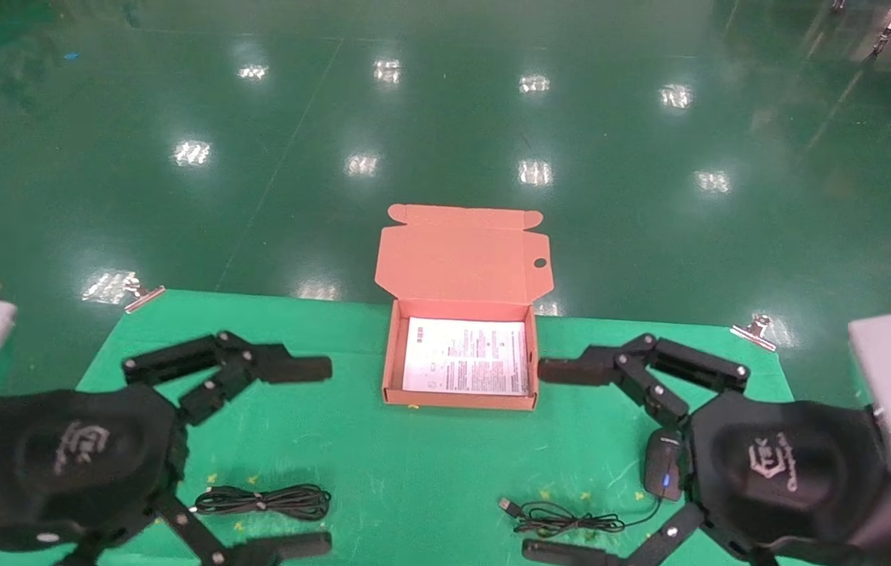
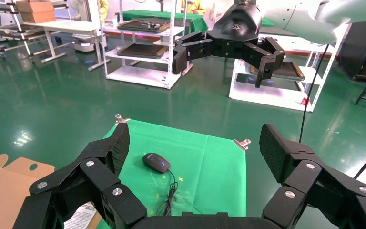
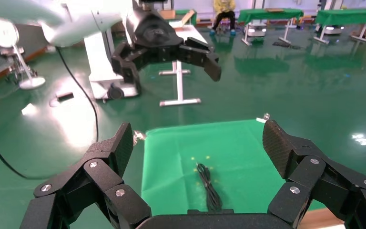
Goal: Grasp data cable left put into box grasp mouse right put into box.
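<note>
A green mat covered the table across the lower half of the head view, pinned at its far corners by two metal clips, with glossy green floor filling everything above. The left gripper took up the lower left of that frame, its fingers spread wide with nothing between them, one finger pointing toward the centre and the other running along the bottom edge. The right gripper mirrored it in the lower right, likewise splayed open and empty. In the left wrist view the right gripper showed farther off near the top centre, above the mat, and in the right wrist view the left gripper showed in the upper middle in the same open pose. The box sat at the centre of the head view on the far part of the mat, its lid flap standing open behind it with a small round hole near the flap's right edge, and a white printed sheet lay flat inside. The data cable lay on the mat in the lower left of centre, between the left gripper's two fingers as seen from the head. The mouse rested in the lower right just beside the right gripper's body, blue light glowing on it, and its cord trailed left toward the bottom centre, ending in a USB plug
</note>
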